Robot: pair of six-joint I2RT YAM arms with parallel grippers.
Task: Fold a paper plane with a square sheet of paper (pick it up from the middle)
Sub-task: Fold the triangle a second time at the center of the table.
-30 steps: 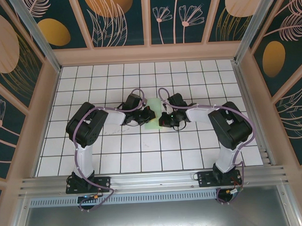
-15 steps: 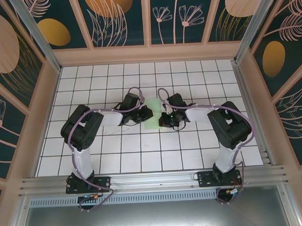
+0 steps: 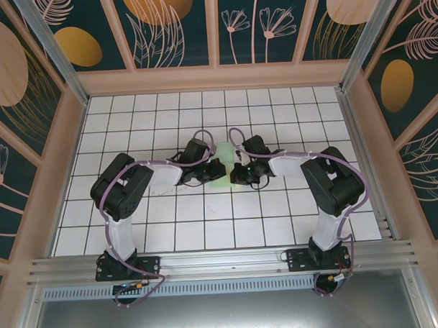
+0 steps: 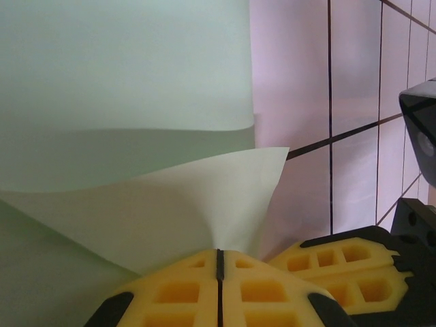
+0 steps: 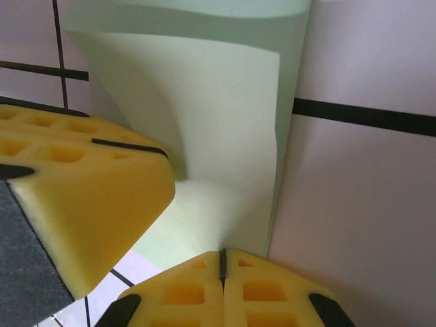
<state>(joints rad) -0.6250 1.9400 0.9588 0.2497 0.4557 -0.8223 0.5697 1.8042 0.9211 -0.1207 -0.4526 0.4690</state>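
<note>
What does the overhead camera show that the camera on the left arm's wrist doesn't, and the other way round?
Overhead: the whole left arm and right arm from their bases, the white grid-tiled table and the dark floral walls. Left wrist: close up, the left pincer with yellow fingers shut on a raised fold of the pale mint-green square sheet of paper. Both: that paper, the pincer at it, and tiles underneath.

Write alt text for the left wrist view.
The yellow-fingered left gripper is shut on a mint-green paper sheet, holding a curved flap above the rest. White grid tiles lie to the right, with the right gripper at lower right.
</note>
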